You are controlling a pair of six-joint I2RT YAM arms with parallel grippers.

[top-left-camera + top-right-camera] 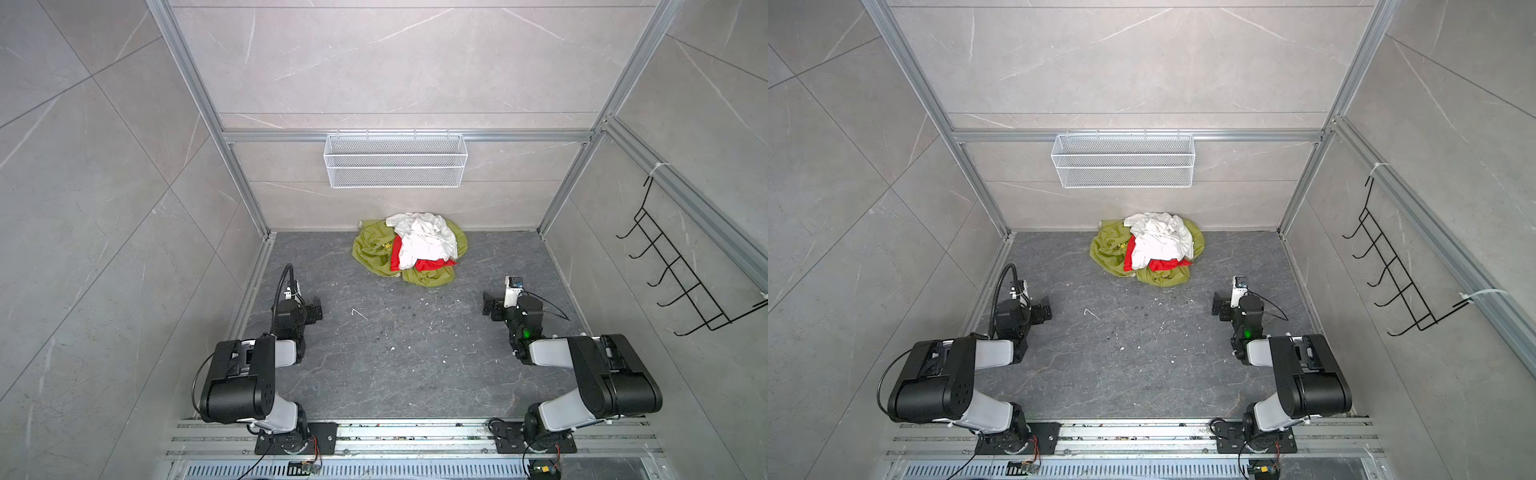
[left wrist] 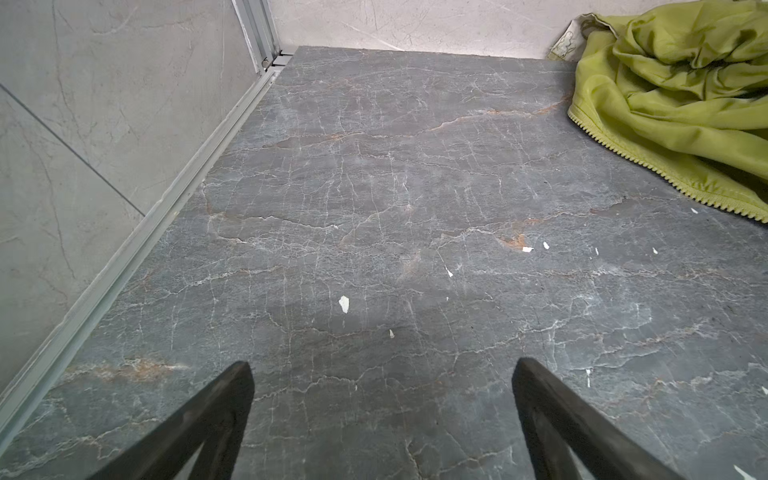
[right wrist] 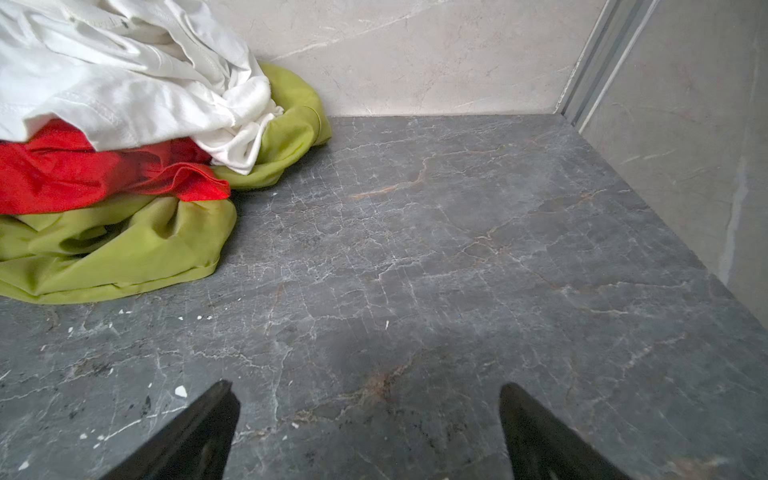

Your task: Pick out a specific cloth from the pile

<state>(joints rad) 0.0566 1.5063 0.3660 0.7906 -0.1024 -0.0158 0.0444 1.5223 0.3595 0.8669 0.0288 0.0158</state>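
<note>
**Item 1, the pile** [image 1: 409, 249] [image 1: 1146, 249]: a heap of three soft fabrics on the dark grey veined stone-look floor [image 1: 395, 361] [image 3: 457, 249], pushed up against the back wall.

**Item 2, the cloth** [image 1: 432, 264] [image 1: 1165, 264] [image 3: 62, 174]: bright red, thin, slightly shiny fabric. It sits in the middle layer of the pile. Only a strip shows along the pile's left side and a fold at its near edge.

**Item 3, white crumpled cotton cloth** [image 1: 424, 239] [image 1: 1160, 239] [image 3: 116, 83]: top of the pile, lying over most of the red cloth.

**Item 4, large olive-green cloth** [image 1: 370, 249] [image 1: 1106, 251] [image 2: 673, 95] [image 3: 116, 245]: bottom of the pile, spreading out on every side. It has a small yellow mark [image 1: 387, 245] near the pile's centre-left. A toothed edge shows in the left wrist view.

**Item 5, left gripper** [image 1: 314, 308] [image 1: 1044, 311] [image 2: 382, 370]: black and released. The jaws are spread wide over bare floor with nothing between them. It is well apart from the pile, to the pile's near left.

**Item 6, right gripper** [image 1: 488, 305] [image 1: 1218, 305] [image 3: 368, 395]: black and released. The jaws are spread wide and hold nothing. It is well apart from the pile, to the pile's near right.

**Item 7, white wire-mesh basket** [image 1: 395, 176] [image 1: 1123, 176]: hung on the back wall directly above the pile.

**Item 8, black wire hook rack** [image 1: 681, 266]: on the side wall, far to the pile's right.

**Item 9, small white flecks** [image 2: 343, 303]: scattered on the floor on the near side of the pile.
</note>
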